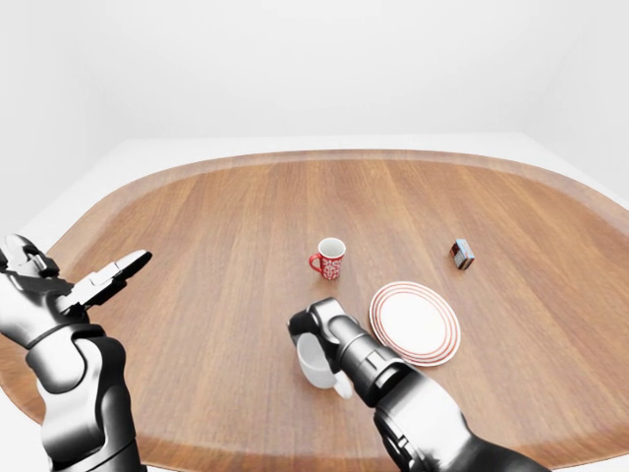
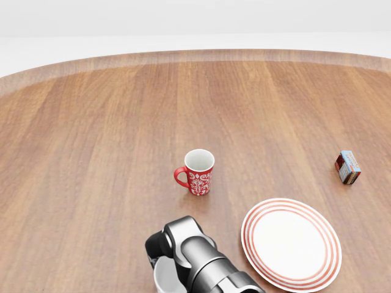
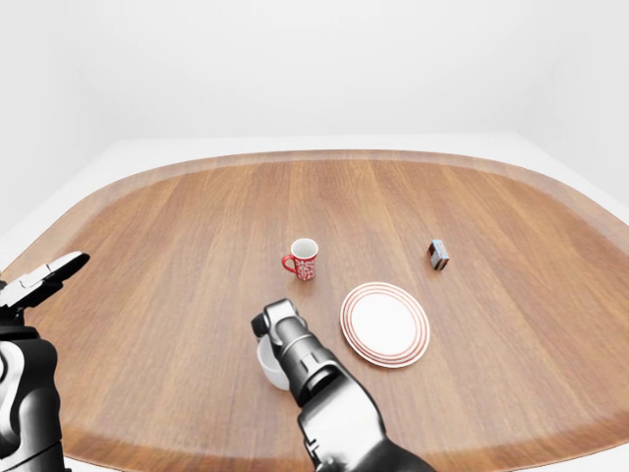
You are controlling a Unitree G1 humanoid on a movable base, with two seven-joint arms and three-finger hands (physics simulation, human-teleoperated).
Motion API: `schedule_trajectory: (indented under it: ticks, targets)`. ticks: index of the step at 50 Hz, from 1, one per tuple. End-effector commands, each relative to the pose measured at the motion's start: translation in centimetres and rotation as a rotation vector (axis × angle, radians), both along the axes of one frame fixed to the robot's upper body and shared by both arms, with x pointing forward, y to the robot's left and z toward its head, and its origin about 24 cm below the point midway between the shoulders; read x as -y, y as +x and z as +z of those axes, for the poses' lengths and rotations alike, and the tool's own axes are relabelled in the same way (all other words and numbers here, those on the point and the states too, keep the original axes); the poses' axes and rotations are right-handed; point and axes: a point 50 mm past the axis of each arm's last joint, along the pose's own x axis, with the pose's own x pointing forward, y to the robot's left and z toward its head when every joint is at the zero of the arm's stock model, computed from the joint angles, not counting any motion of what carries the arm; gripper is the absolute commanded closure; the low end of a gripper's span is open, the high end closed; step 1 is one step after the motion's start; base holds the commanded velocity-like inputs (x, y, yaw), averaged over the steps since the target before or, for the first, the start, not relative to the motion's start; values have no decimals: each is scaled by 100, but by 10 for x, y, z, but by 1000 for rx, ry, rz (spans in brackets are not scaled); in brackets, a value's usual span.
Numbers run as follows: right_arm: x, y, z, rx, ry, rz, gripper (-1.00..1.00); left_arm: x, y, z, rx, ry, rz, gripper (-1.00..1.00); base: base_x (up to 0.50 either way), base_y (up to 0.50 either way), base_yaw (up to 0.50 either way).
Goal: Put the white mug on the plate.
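One right robot hand [image 1: 307, 325] covers the white mug [image 1: 316, 362], grip unclear; left robot hand [image 1: 93, 283] open.

1. The right arm reaches in from the bottom of the left-eye view, forearm slanting up and to the left; its right hand [image 1: 307, 326] is bent at the wrist, dark fingers curled downward; whether they are closed cannot be told.
2. The left hand [image 1: 93, 285] is raised at the left edge, fingers [image 1: 126, 265] spread apart and pointing right; it holds nothing.
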Motion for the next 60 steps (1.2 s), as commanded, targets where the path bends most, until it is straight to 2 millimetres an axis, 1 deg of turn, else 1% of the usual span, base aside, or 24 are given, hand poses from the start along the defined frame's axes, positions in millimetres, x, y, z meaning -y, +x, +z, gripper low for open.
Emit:
schedule_trajectory:
  ticks: [1,4,6,8,9,15,23,29,32,33,36,43,44,47,50,56,60]
  targets:
    - [4,0,-3,-15,3,-18,100,0,0,-1,-2,1,0,-100,0,0,0]
    - [5,2,-1,-13,4,-22,100,0,0,-1,-2,1,0,-100,0,0,0]
    - [8,8,4,7,8,-33,100,0,0,0,-2,-1,2,-100,0,0,0]
    - [13,18,15,47,22,-49,100,0,0,-1,-2,1,0,-100,0,0,0]
    - [17,26,24,74,35,-66,100,0,0,-2,-3,1,0,-100,0,0,0]
    - [40,52,51,150,50,-137,100,0,1,-3,-3,3,0,-100,0,0,0]
    - [71,71,68,185,38,-220,100,0,0,-1,-3,3,1,-100,0,0,0]
    - [87,79,77,195,37,-269,100,0,1,-1,-3,4,1,-100,0,0,0]
    - [101,84,80,198,37,-314,100,0,1,-1,-3,3,1,-100,0,0,0]
    - [103,84,81,201,40,-321,100,0,1,-1,-2,3,1,-100,0,0,0]
    - [118,89,86,238,36,-360,100,0,1,-1,-3,4,1,-100,0,0,0]
    - [151,99,97,367,97,-479,100,1,0,1,-2,7,1,-100,0,0,0]
    - [153,99,98,375,105,-488,100,1,1,0,-4,6,1,-100,0,0,0]
    - [170,100,100,399,100,-531,100,0,2,-1,-4,6,1,-100,0,0,0]
    - [177,100,100,406,116,-559,100,1,1,0,-3,7,0,-100,0,0,0]
    - [200,101,106,468,123,-625,100,1,1,0,-4,8,1,-100,0,0,0]
    - [211,100,107,491,117,-652,100,1,1,-1,-5,8,1,-100,0,0,0]
